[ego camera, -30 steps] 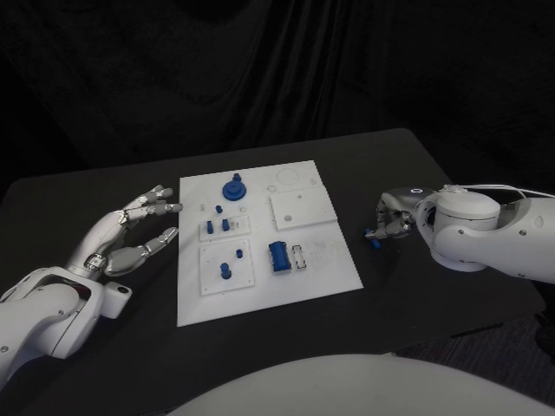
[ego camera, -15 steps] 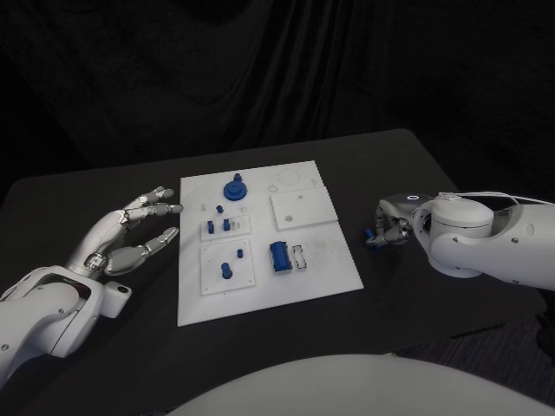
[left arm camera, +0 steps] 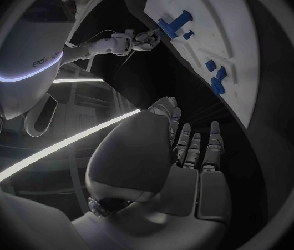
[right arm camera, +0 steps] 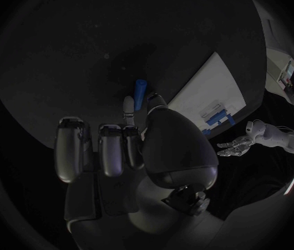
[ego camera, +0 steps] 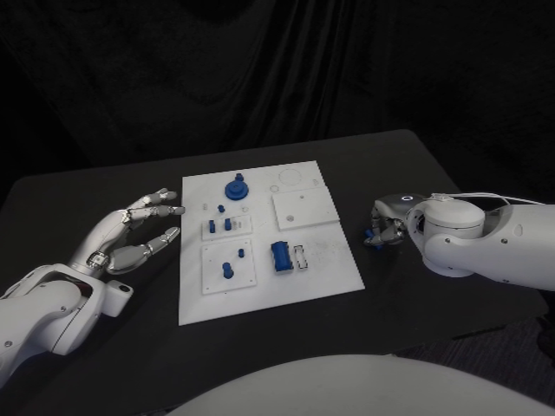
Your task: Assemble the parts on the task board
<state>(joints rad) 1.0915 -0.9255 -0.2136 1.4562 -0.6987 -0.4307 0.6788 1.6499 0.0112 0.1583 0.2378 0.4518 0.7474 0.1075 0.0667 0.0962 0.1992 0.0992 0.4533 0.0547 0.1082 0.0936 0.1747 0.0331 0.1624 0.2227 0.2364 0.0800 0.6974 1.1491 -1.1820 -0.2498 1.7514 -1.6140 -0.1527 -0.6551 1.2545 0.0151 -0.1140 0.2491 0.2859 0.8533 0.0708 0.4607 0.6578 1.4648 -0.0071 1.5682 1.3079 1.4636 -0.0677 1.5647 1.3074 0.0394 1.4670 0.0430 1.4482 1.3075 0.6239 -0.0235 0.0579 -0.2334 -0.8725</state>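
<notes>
Right hand (right arm camera: 136,150) pinches blue part (right arm camera: 139,88) at fingertips, beside task board (ego camera: 328,269); left hand (ego camera: 127,236) fingers spread, empty

Dim scene against black drapes; wrist views bend strongly, darkening toward their rims.

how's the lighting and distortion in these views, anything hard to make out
Head view: dim and undistorted; the white task board stands out on the black table. Left wrist view: fisheye bends the board's edges; a bright curved strip glares beside the silver left hand. Right wrist view: darkest; the small blue cylindrical part at the silver right hand's fingertips shows, but the grip is hard to read.
</notes>
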